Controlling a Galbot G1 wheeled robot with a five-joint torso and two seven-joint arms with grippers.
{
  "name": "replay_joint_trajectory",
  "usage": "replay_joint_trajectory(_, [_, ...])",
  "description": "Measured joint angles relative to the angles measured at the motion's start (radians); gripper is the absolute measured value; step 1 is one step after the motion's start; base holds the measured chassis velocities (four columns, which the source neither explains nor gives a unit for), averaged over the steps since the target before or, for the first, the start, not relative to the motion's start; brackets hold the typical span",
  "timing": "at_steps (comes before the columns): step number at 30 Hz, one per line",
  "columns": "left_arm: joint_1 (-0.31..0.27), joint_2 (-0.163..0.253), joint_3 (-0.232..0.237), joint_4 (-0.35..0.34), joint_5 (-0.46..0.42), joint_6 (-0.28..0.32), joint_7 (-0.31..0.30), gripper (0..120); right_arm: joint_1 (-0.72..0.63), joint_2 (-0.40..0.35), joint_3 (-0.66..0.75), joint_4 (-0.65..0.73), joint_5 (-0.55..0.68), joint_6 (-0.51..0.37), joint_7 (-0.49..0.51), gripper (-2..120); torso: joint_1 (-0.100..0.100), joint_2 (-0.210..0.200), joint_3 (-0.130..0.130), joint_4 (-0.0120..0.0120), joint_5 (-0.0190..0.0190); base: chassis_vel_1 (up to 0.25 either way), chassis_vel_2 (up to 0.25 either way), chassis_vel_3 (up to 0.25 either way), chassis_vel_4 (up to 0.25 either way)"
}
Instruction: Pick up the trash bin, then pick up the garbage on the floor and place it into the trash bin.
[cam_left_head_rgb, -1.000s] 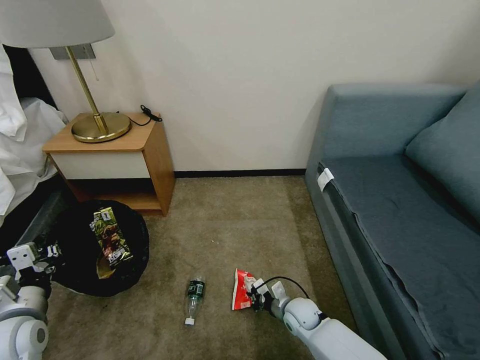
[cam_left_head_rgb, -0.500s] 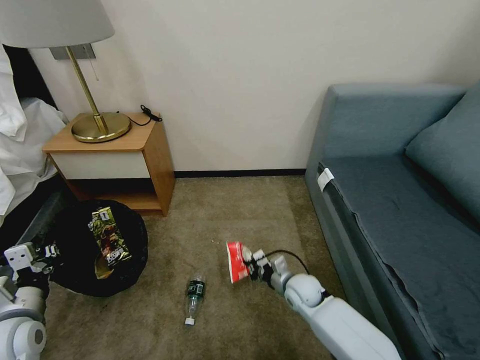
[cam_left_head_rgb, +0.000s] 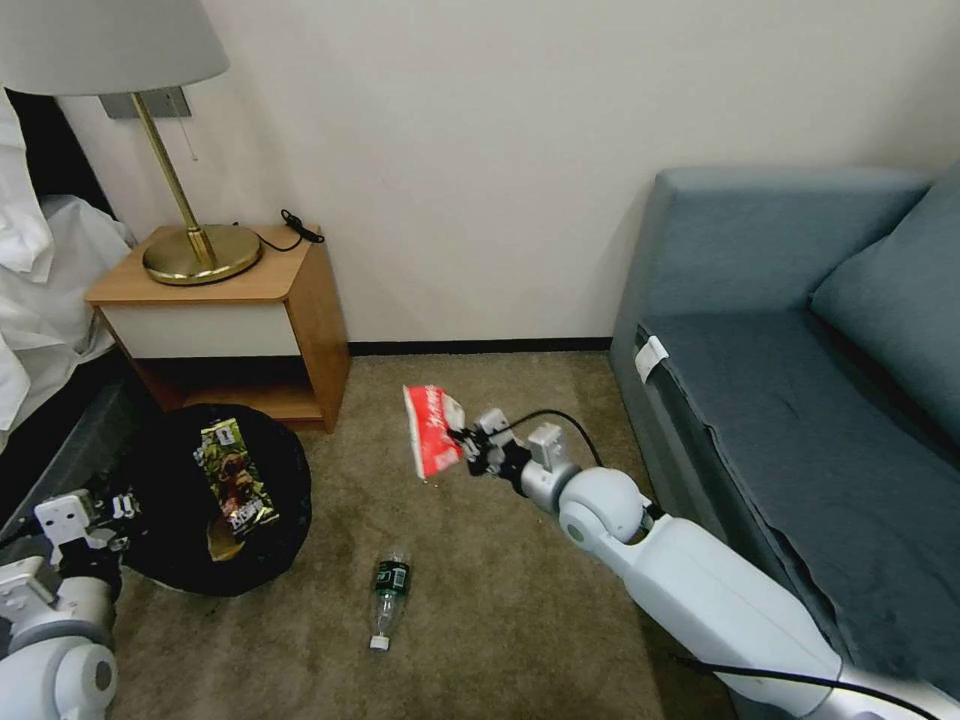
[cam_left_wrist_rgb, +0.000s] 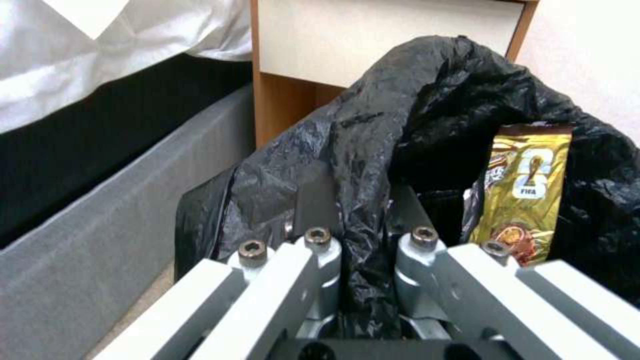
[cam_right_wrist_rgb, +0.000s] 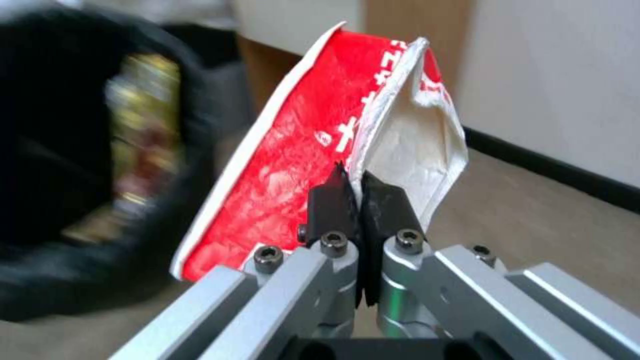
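Head view: right claw (cam_left_head_rgb: 470, 452) pinches the red packet (cam_left_head_rgb: 430, 432) aloft, right of the trash bin (cam_left_head_rgb: 290, 470), whose bag-lined rim the left claw (cam_left_wrist_rgb: 360, 210) clamps, ready for dropping.

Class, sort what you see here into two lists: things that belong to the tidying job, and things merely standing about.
Belonging to the job:
trash bin, gripped at its bag rim by the left pincer
red-and-white snack packet, held up by the right pincer
gold wrapper, in the bin
clear bottle, on the carpet

Standing about:
lamp
nightstand
sofa
bed sheet
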Motion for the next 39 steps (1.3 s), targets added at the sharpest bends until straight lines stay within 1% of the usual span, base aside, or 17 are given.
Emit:
replay_joint_trajectory(1, [0.0,0.0,0.0,0.0,0.0,0.0,0.0,5,0.0,0.0,0.0,0.0,0.0,0.0,0.0,0,0.0,0.0,0.0,0.0,0.0,0.0,0.0,0.0,0.0])
replay_joint_trajectory(3, [-0.001,-0.007,0.008,0.003,0.002,0.0,0.0,5,0.037,0.023,-0.057,0.01,0.046,0.025,0.003,0,0.0,0.0,0.0,-0.0001,0.0,0.0,0.0,0.0,0.0])
replay_joint_trajectory(4, [-0.001,-0.007,0.008,0.003,0.002,0.0,0.0,5,0.037,0.023,-0.057,0.01,0.046,0.025,0.003,0,0.0,0.0,0.0,-0.0001,0.0,0.0,0.0,0.0,0.0])
replay_joint_trajectory(6, [-0.002,-0.012,0.015,0.003,0.006,-0.001,0.0,5,0.075,0.048,-0.115,0.006,0.064,0.047,0.004,0,0.0,0.0,0.0,0.0001,0.0,0.0,0.0,0.0,0.0])
replay_joint_trajectory(7, [-0.002,-0.012,0.015,0.003,0.006,-0.001,0.0,5,0.075,0.048,-0.115,0.006,0.064,0.047,0.004,0,0.0,0.0,0.0,0.0001,0.0,0.0,0.0,0.0,0.0])
replay_joint_trajectory(9, [-0.006,-0.02,0.023,0.006,0.014,-0.002,-0.001,5,0.13,0.096,-0.196,-0.008,0.086,0.056,0.003,0,0.0,0.0,0.0,0.0001,-0.0002,0.0,0.0,0.0,0.0])
replay_joint_trajectory(10, [-0.006,-0.02,0.023,0.006,0.014,-0.002,-0.001,5,0.13,0.096,-0.196,-0.008,0.086,0.056,0.003,0,0.0,0.0,0.0,0.0001,-0.0002,0.0,0.0,0.0,0.0])
replay_joint_trajectory(12, [-0.009,-0.028,0.029,0.012,0.022,-0.005,0.0,5,0.16,0.157,-0.248,-0.034,0.104,0.068,0.003,0,0.0,0.0,0.0,0.0004,-0.0001,0.0,0.0,0.0,0.0])
replay_joint_trajectory(14, [-0.009,-0.029,0.029,0.014,0.023,-0.006,0.0,5,0.164,0.165,-0.258,-0.04,0.107,0.073,0.004,0,0.0,0.0,0.0,0.0004,-0.0001,0.0,0.0,0.0,0.0])
replay_joint_trajectory(15, [-0.007,-0.03,0.028,0.016,0.023,-0.008,0.0,5,0.174,0.172,-0.287,-0.05,0.109,0.092,0.004,0,0.0,0.0,0.0,0.0003,-0.0002,0.0,0.0,0.0,0.0])
replay_joint_trajectory(18, [-0.006,-0.03,0.02,0.019,0.021,-0.011,0.0,5,0.18,0.17,-0.318,-0.056,0.105,0.108,-0.006,0,0.0,0.0,0.0,0.0001,-0.0001,0.0,0.0,0.0,0.0])
replay_joint_trajectory(24, [-0.006,-0.031,0.015,0.027,0.019,-0.015,0.0,5,0.162,0.179,-0.348,-0.079,0.09,0.131,-0.023,0,0.0,0.0,0.0,0.0,0.0,0.0,0.0,0.0,0.0])
replay_joint_trajectory(29, [-0.01,-0.035,0.025,0.033,0.023,-0.016,0.001,5,0.145,0.217,-0.355,-0.131,0.069,0.148,-0.045,0,0.0,0.0,0.0,0.0001,0.0,0.0,0.0,0.0,0.0])
replay_joint_trajectory(32, [-0.01,-0.037,0.03,0.034,0.025,-0.016,0.001,5,0.145,0.227,-0.355,-0.145,0.067,0.152,-0.047,0,0.0,0.0,0.0,0.0001,0.0,0.0,0.0,0.0,0.0])
replay_joint_trajectory(36, [-0.011,-0.043,0.04,0.037,0.033,-0.016,0.001,5,0.147,0.249,-0.357,-0.21,0.055,0.168,-0.058,0,0.0,0.0,0.0,0.0001,0.0,0.0,0.0,0.0,0.0])
replay_joint_trajectory(38, [-0.012,-0.048,0.048,0.037,0.037,-0.016,0.002,5,0.146,0.268,-0.352,-0.281,0.024,0.188,-0.058,0,0.0,0.0,0.0,0.0001,0.0,0.0,0.0,0.0,0.0])
replay_joint_trajectory(39, [-0.012,-0.048,0.048,0.037,0.037,-0.016,0.002,5,0.146,0.268,-0.352,-0.281,0.024,0.188,-0.058,0,0.0,0.0,0.0,0.0001,0.0,0.0,0.0,0.0,0.0])
